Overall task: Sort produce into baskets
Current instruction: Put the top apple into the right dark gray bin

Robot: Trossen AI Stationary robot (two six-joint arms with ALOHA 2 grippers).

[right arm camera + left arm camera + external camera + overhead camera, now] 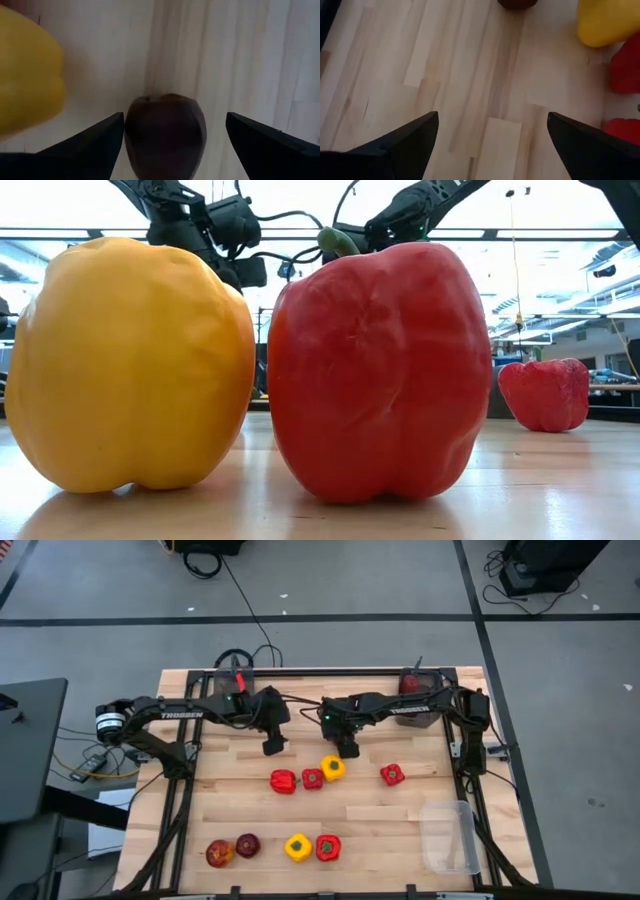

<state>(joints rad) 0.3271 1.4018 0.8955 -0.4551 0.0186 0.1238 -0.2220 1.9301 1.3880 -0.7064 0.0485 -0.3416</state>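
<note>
- A dark-red apple point(165, 132) lies on the wooden table point(230, 800) between the spread fingers of the right gripper point(347, 747), which hangs above it near the table's middle; whether the fingers touch it cannot be told.
- At about 7 o'clock from that gripper, in the high view, a yellow pepper point(332, 768) touches a red pepper point(312, 778), with another red pepper point(283, 781) just beside at 9 o'clock.
- A lone red pepper point(392, 775) lies at 3 o'clock from that row, apart from it.
- Near the front edge lie a red-yellow apple point(219, 853), a dark apple point(247, 845), a yellow front pepper point(298, 847) and a red front pepper point(328, 847); the last two fill the low view.
- A clear bin point(448, 836) stands at the front right corner, at 4 o'clock from the lone pepper.
- A grey bin point(418, 686) at the back right holds something red; another grey bin point(232, 683) sits at the back left.
- The left gripper point(273, 744) hovers over bare wood at 9 o'clock from the right one, jaws spread wide and holding nothing.
</note>
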